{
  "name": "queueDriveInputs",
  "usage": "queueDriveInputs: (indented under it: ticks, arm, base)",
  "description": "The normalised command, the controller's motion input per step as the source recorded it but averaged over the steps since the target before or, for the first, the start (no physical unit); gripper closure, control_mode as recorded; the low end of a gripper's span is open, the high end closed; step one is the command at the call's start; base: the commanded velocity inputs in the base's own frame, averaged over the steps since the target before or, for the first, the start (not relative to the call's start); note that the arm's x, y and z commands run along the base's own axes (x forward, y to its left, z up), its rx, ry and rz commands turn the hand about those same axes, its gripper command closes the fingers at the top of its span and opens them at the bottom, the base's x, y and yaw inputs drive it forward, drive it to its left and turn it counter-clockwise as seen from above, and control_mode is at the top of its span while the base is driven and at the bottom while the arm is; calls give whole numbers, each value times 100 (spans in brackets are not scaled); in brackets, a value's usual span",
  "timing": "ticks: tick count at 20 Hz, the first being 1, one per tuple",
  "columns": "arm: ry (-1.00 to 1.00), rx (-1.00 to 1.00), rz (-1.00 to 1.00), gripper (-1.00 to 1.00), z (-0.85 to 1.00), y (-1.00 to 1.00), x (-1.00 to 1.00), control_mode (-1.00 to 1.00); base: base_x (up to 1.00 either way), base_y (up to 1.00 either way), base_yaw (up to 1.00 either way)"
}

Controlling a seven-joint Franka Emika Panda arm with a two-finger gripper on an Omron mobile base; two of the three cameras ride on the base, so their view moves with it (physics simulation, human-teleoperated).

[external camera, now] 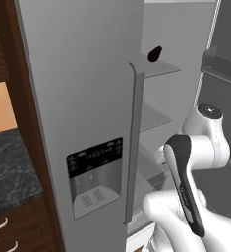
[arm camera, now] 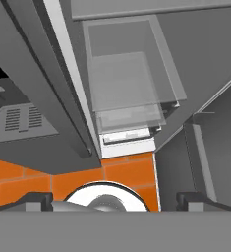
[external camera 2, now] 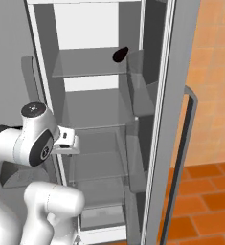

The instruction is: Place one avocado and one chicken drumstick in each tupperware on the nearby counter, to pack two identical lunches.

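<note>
You are facing an open fridge [external camera 2: 102, 119] with glass shelves. One dark avocado [external camera 2: 120, 54] sits on the upper shelf [external camera 2: 92, 62], at its right edge, about midway back, right by the door bins; in the left base view that same avocado [external camera: 155, 53] shows at about 1 o'clock, just past the top of the closed door's long handle [external camera: 133, 142]. The closed left door carries a dispenser panel [external camera: 95, 174] at about 7 o'clock. A patch of the counter [external camera: 9, 167], dark speckled stone, lies at 9 o'clock in that view, with wooden drawers and curved silver handles under it.

Your arm's wrist sits low in front of the middle shelves, well below the avocado. The gripper [arm camera: 114, 199] points down past the fridge's bottom drawer toward the orange tiled floor [arm camera: 122, 172]; its fingers [arm camera: 31, 201] stand spread wide at 7 and 5 o'clock of the hand view, with nothing between them.
</note>
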Motion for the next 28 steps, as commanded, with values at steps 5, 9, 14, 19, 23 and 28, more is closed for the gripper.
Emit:
queueDriveInputs:
  ticks: [5,9,14,19,23,28]
  arm:
    - [0,0,0,-100,0,0,0,100]
    - [0,0,0,-100,0,0,0,100]
    - [-7,0,0,-100,0,0,1,-100]
    - [-25,0,0,-100,49,0,4,-100]
    - [-31,0,-5,-100,64,0,0,-100]
    - [-21,7,-18,-100,60,-1,8,-100]
  base:
    - [0,-38,0]
    - [8,-8,0]
    - [1,0,0]
    - [0,0,0]
    - [0,0,0]
    - [0,0,0]
